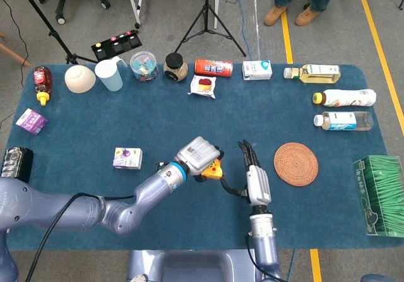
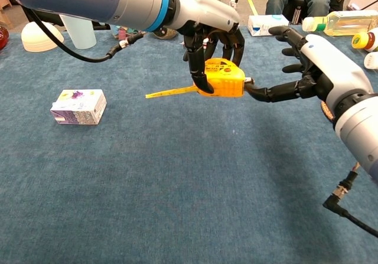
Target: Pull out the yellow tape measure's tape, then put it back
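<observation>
Tape measure (image 2: 223, 78) gripped by left fingers (image 2: 204, 69), tape (image 2: 171, 90) pointing left; right hand (image 2: 307, 69) seemingly open.

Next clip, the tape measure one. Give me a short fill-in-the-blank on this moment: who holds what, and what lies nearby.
1. The yellow tape measure is gripped from above by the robot's ____ hand.
2. A strip of tape sticks out of the case toward the small ____ carton.
3. The right hand pulls a strip out of the case with its thumb, its other fingers ____.
4. In the head view, the round woven coaster lies on the ____ tablecloth.

Missing words: left; purple; spread; blue
</observation>
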### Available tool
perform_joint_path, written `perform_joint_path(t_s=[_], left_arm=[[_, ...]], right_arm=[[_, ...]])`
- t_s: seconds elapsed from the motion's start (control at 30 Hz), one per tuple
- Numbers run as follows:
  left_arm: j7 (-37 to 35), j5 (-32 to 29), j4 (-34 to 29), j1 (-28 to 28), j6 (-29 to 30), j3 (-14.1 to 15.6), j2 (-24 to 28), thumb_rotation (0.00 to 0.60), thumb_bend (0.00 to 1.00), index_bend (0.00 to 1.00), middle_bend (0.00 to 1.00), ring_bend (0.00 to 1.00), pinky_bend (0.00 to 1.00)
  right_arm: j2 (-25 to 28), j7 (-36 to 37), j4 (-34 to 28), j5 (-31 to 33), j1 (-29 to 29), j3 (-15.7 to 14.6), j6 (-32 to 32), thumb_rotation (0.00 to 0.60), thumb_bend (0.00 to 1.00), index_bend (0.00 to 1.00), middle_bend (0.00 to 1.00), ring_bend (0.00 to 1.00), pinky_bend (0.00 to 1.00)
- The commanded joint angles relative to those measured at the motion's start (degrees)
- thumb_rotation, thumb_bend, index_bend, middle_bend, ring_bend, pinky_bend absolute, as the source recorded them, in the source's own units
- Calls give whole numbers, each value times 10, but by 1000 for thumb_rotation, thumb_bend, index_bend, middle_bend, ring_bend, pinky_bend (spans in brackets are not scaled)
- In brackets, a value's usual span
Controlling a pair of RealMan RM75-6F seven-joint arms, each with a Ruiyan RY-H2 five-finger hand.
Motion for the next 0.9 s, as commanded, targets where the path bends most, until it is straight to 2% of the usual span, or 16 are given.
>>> perform_joint_path(t_s=[0.03, 0.9], left_arm=[[-1, 1, 0, 0, -1, 2, 2, 600, 350, 544, 382, 421, 522], [-18, 16, 0, 15, -13, 25, 33, 600, 350, 543, 382, 421, 522]], right_arm=[[1, 1, 0, 1, 0, 0, 0, 600, 349, 0, 12, 43, 120], [12, 4, 1, 16, -3, 6, 0, 600, 377, 0, 22, 51, 120]])
